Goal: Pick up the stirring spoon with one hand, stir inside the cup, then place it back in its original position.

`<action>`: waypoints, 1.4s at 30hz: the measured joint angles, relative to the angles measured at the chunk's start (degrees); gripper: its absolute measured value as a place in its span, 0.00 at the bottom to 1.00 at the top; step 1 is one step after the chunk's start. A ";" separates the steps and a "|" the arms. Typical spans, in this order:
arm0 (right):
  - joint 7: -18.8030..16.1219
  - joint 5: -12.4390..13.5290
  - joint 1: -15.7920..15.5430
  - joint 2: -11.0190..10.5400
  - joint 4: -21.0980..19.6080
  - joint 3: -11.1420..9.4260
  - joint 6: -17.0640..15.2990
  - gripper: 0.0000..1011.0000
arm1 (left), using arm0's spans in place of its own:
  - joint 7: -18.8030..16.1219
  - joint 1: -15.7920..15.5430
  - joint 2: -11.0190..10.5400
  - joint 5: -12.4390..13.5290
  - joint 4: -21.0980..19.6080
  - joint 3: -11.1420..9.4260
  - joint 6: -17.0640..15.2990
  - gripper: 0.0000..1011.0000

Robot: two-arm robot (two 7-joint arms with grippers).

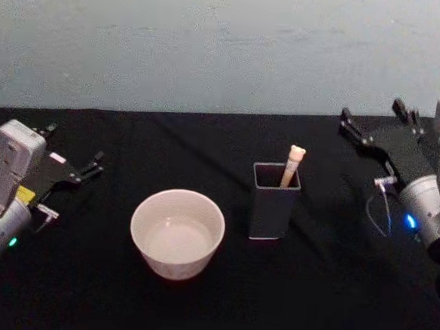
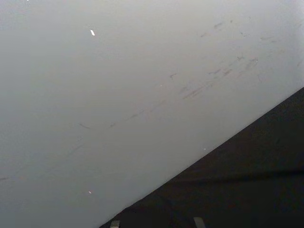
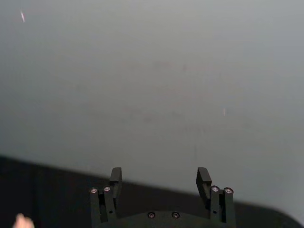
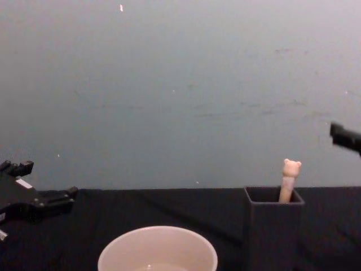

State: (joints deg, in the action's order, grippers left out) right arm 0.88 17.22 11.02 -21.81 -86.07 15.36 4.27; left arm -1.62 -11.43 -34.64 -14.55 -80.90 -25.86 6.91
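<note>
No pick-up yet: I hold both arms back, the left gripper (image 1: 83, 172) at the table's left edge and the right gripper (image 1: 374, 124) at far right, each with jaws apart and empty. One stirring spoon (image 1: 292, 164) stands in one dark holder (image 1: 271, 210), just right of one cup (image 1: 177, 232). I judge that the right gripper must next reach left and close on the bear-topped handle.

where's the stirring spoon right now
The stirring spoon stands in the dark grey holder, its bear-topped handle leaning on the holder's right wall; in the head view it is right of centre, just right of the cup.
</note>
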 joint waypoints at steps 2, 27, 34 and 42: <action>-0.09 -0.21 -0.35 -0.06 0.55 -0.03 -0.72 0.99 | 0.00 0.00 0.00 0.00 0.00 0.00 0.00 0.99; -0.78 -0.76 -0.75 0.12 2.34 -0.04 -2.28 0.99 | 0.00 0.00 0.00 0.00 0.00 0.00 0.00 0.99; -0.73 -0.75 -0.75 0.12 2.28 -0.04 -2.23 0.99 | 0.00 0.00 0.00 0.00 0.00 0.00 0.00 0.99; -0.69 -0.75 -0.75 0.12 2.24 -0.04 -2.18 0.99 | 0.00 0.00 0.00 0.00 0.00 0.00 0.00 0.99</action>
State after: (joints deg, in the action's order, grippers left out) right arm 0.19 16.47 10.28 -21.69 -83.83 15.31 2.09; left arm -1.62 -11.43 -34.65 -14.55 -80.90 -25.86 6.91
